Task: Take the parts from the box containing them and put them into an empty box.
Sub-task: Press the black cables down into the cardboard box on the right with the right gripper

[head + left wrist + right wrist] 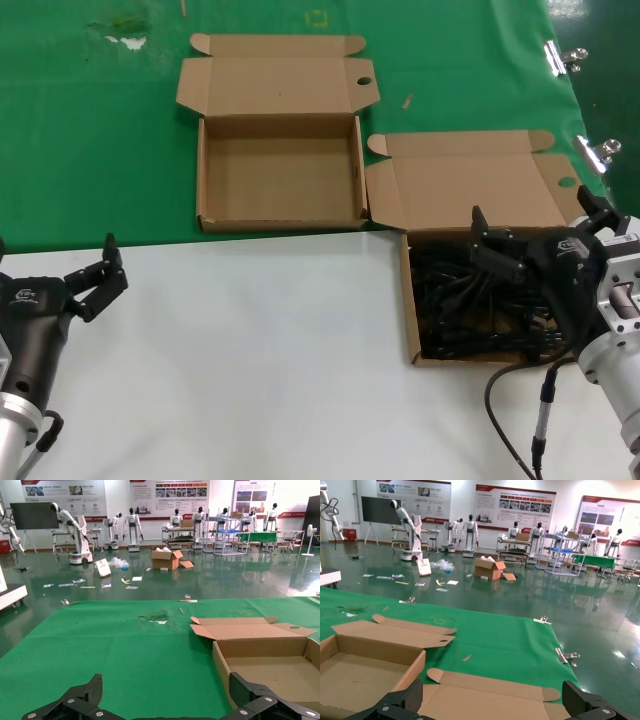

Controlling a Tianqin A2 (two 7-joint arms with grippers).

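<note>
The box containing the parts [406, 300] sits at the right on the white table, lid flap [470, 190] laid back on the green mat. A dense tangle of black power cords [470, 310] fills it. My right gripper [535, 230] is open and empty, above the far right part of this box. The empty box [280, 180] with a bare brown floor stands on the green mat at the back, left of centre; it also shows in the left wrist view [270, 672] and the right wrist view [355, 672]. My left gripper [105, 270] is open and empty at the left, over the white table.
The white table [260, 350] covers the front; the green mat [90, 140] covers the back. Metal clips [565, 58] lie at the mat's right edge. A black cable [510, 420] hangs by my right arm. Scraps [125, 35] lie on the far left mat.
</note>
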